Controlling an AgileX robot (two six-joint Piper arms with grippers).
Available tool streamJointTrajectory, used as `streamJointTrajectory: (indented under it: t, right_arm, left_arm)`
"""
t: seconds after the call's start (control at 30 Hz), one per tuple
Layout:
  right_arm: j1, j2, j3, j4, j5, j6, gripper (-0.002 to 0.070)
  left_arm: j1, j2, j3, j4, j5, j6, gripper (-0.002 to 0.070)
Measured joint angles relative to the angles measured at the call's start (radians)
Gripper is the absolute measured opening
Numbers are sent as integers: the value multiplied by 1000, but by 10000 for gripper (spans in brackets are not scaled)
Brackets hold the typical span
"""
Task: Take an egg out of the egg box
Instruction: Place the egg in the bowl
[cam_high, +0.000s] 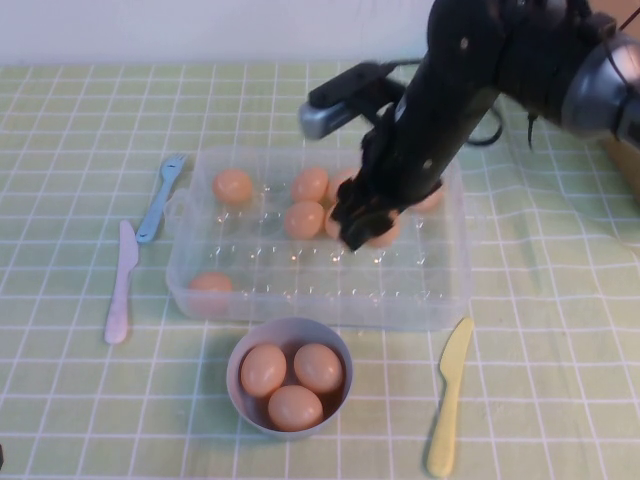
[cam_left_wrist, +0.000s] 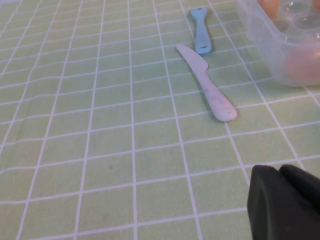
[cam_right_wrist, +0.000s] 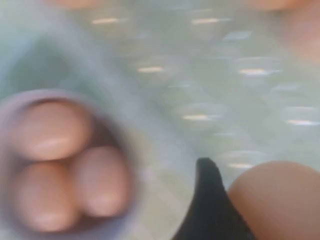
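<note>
The clear plastic egg box lies mid-table with several peach-tan eggs, among them one at the back left and one at the front left. My right gripper hangs over the box's right half, shut on an egg, which also shows in the high view. One black finger presses against that egg; the other finger is out of view. My left gripper is low over the tablecloth left of the box, shut and empty. It barely shows in the high view.
A grey-lilac bowl with three eggs stands just in front of the box. A lilac knife and a blue utensil lie left of the box, a yellow knife at the front right. The box corner shows in the left wrist view.
</note>
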Motion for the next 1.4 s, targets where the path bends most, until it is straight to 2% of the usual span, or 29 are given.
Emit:
streamJointTrajectory:
  t: [0.2,0.33,0.57,0.93,1.03,1.2,1.4]
  right_arm:
    - [113,-101,231,112,-189,-5,390]
    - [164,-106,314,129,-290,-38,390]
    - [212,-75,334,137,-327,-48,389]
    - [218,-15,334,126,-331,-48,392]
    - [218,-14,334,119,-331,-48,431]
    - [218,-14,334,100,-329,-48,537]
    - [218,-65,335,91,-312,-48,561]
  left_arm:
    - [0,0,0,0,0,0,-3]
    - [0,0,0,0,0,0,-3]
    - [0,0,0,0,0,0,-3]
    - [0,0,0,0,0,0,-3]
    - [0,0,0,0,0,0,-3]
    - [0,0,0,0,0,0,-3]
    - [0,0,0,0,0,0,-3]
